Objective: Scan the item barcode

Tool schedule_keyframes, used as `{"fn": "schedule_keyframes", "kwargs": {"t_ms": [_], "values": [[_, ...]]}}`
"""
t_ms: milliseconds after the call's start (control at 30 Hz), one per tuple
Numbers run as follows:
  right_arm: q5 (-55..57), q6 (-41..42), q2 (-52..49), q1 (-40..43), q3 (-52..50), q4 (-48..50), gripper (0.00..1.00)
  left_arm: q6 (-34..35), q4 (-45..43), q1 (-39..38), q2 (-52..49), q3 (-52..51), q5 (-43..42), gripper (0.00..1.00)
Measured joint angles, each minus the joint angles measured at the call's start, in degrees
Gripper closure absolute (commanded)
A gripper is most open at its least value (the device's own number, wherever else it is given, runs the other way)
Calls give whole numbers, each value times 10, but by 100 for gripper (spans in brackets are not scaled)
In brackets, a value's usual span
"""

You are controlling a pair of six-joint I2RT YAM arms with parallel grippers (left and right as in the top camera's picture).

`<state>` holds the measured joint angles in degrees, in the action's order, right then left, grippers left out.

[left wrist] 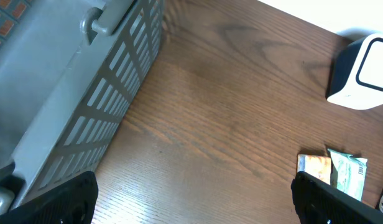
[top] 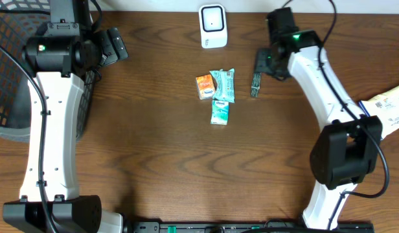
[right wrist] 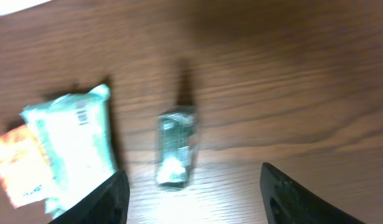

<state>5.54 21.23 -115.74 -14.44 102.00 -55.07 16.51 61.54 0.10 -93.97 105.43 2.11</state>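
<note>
Right wrist: packet (right wrist: 176, 149) on table (right wrist: 303, 93), framed by right end effector (right wrist: 194, 194).

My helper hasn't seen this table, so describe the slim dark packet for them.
Find the white scanner at the far edge of the table. Nearer you, toward the right arm from the teal packet, lies the slim packet: alone, dark, narrowest.

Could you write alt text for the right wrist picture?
A small dark packet lies on a wooden table, framed by the open right end effector. At the picture's left lie a teal packet and an orange packet. The picture is blurred.
</note>
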Motion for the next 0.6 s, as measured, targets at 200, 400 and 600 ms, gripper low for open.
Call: {"fn": "schedule_keyframes", "kwargs": {"t_ms": [200, 400, 600], "values": [[47, 0, -9, -49, 0, 4, 51, 0, 0, 0, 0, 0, 0, 2], [84, 2, -52, -75, 0, 8, 53, 0, 0, 0, 0, 0, 0, 2], [144, 7, -85, -70, 0, -13, 51, 0, 0, 0, 0, 0, 0, 2]]}}
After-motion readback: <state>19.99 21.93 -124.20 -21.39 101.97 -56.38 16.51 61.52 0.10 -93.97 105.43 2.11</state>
